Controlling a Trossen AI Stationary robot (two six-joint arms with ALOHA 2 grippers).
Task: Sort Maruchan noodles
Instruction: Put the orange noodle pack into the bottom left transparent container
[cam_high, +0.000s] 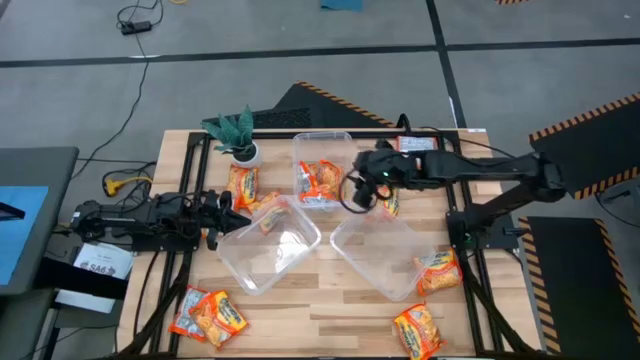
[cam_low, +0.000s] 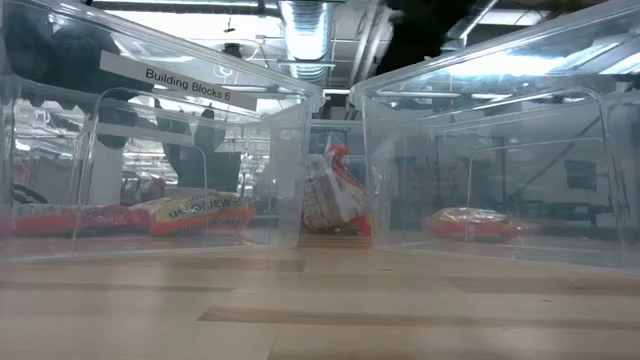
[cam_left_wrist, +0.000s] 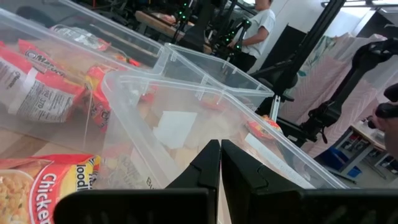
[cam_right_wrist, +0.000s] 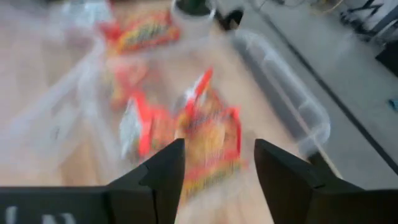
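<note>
Several orange-red Maruchan noodles packets lie about the table. Some sit in the back clear tub (cam_high: 322, 145), among them one packet (cam_high: 322, 180) right beside my right gripper (cam_high: 362, 190). That gripper hovers over the tub's right edge. In the right wrist view it (cam_right_wrist: 219, 168) is open, nothing between its fingers, with packets (cam_right_wrist: 211, 134) lying just below. My left gripper (cam_high: 225, 210) rests shut at the left tub's (cam_high: 268, 245) corner, close to a packet (cam_high: 243, 185). In the left wrist view it (cam_left_wrist: 219, 165) is shut and holds nothing, a packet (cam_left_wrist: 31, 186) beside it.
A third clear tub (cam_high: 385, 255) stands at the right. Loose packets lie at the front left (cam_high: 208, 312), front right (cam_high: 418, 330) and right (cam_high: 438, 270). A small potted plant (cam_high: 235, 135) stands at the back left. A person (cam_left_wrist: 258, 25) stands beyond the table.
</note>
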